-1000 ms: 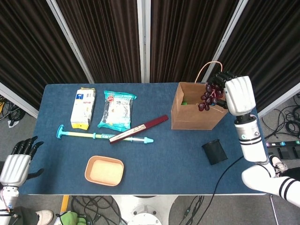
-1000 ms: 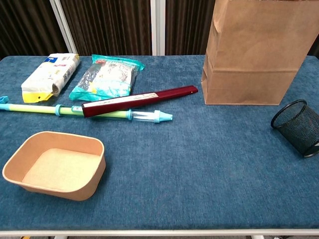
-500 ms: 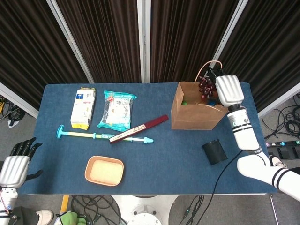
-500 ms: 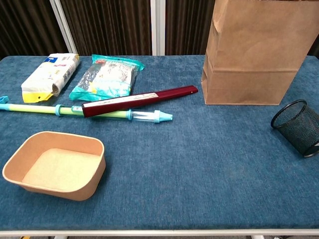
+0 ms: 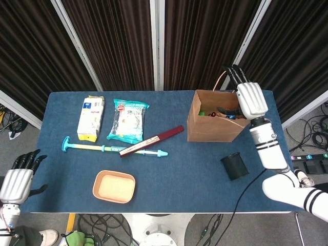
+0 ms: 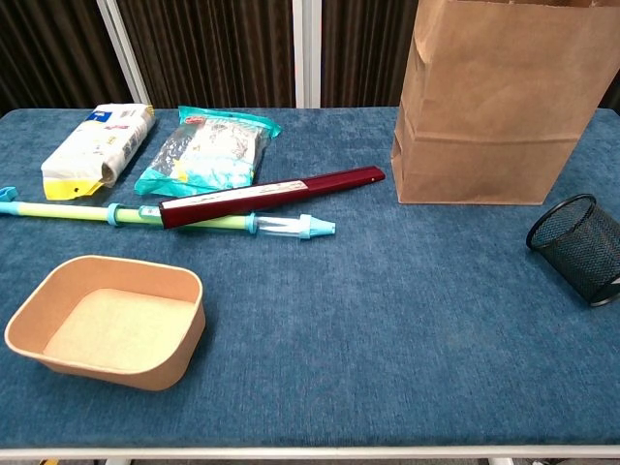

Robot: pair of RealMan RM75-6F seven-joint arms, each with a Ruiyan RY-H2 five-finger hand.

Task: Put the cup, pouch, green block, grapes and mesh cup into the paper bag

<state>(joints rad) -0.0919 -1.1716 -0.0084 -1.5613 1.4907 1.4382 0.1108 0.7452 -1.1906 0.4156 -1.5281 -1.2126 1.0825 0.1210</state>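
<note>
- The paper bag (image 5: 212,125) stands upright and open-topped on the blue table (image 5: 174,179); it serves as the landmark here.
- The right hand (image 5: 249,100) hangs over the bag's far right rim with its fingers apart and straight, holding nothing.
- Inside the bag, the head view shows a bit of green and some dark shapes; which task things they are cannot be told.
- The black mesh cup (image 5: 234,166) lies on its side on the table, near the bag, in front of its right corner and apart from it.
- The teal pouch (image 5: 128,119) lies flat well to the left of the bag, with a white and yellow packet (image 5: 90,118) just to the left of it.
- A dark red stick (image 5: 152,141) lies slanted between the pouch and the bag, resting across a green and teal syringe-like toy (image 5: 113,148).
- An empty tan tray (image 5: 114,186) sits well to the front left of the bag.
- The left hand (image 5: 19,178) hangs off the table's front left corner, farthest from the bag, fingers loosely spread and empty.
</note>
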